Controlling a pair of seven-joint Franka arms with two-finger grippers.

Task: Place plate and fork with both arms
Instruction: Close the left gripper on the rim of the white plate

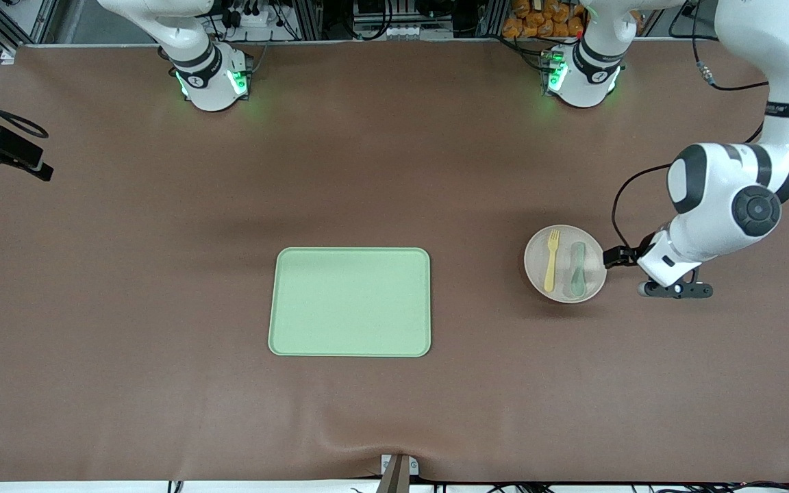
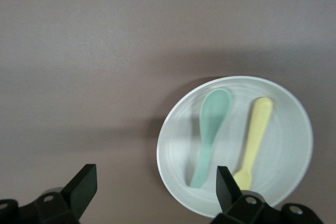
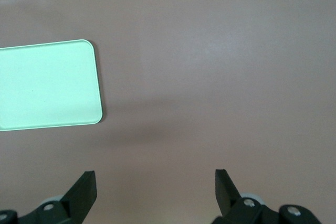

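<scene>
Your plate [image 1: 565,263] sits toward the left arm's end of the table, well apart from the tray [image 1: 350,302]; fork [image 1: 551,259] and spoon [image 1: 577,270] lie on it. Left gripper [image 2: 153,187] spread wide beside the plate's rim, holding nothing. Right gripper [image 3: 155,187] also spread, empty, over bare table

Left claw [image 2: 153,184] and right claw [image 3: 155,188] agape

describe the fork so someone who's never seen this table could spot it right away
Find the green tray mid-table, then look toward the left arm's end, where a round cream plate sits beside the open left gripper. Two utensils lie on the plate: the fork is pale yellow with short tines, while the spoon beside it is grey-green.
</scene>
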